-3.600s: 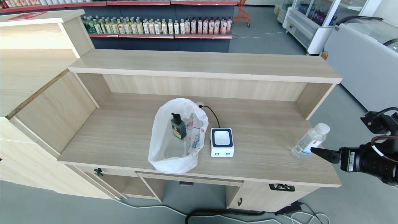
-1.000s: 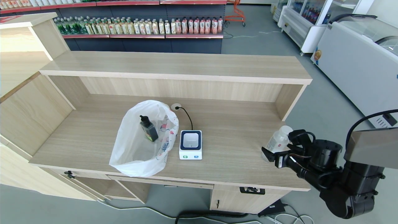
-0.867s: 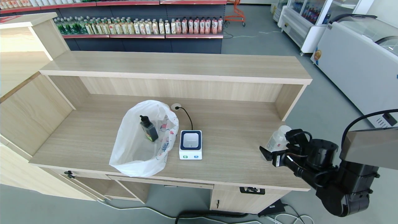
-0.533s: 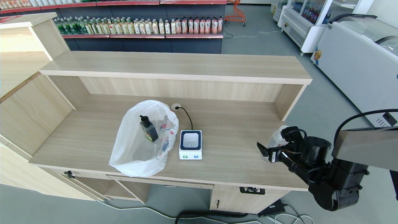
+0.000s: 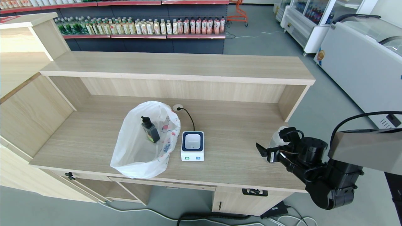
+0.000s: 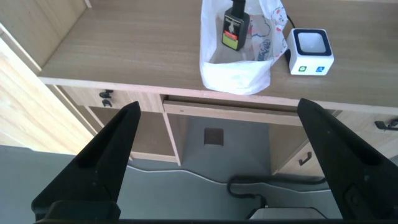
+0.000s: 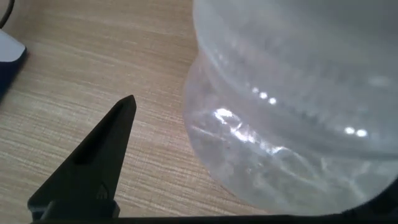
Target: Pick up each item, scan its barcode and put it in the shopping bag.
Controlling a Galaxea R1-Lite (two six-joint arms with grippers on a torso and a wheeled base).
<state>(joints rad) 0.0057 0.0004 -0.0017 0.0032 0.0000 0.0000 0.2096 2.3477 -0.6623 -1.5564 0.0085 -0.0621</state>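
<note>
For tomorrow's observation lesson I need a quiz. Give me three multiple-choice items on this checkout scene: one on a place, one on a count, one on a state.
1. Where does the scanner stand?
A. Inside the shopping bag.
B. On the counter, just to the robot's right of the bag.
C. On the top ledge.

2. How many items show inside the bag?
A. None.
B. One.
C. Three.

3. How is the left pincer?
A. Open, holding nothing.
B. Shut on an item.
C. Shut on the bag's rim.

Key:
1 B, the scanner sits on the lower surface beside the bag.
2 B, a single dark pump bottle stands in it.
3 A, its fingers stand wide apart with nothing between them.
</note>
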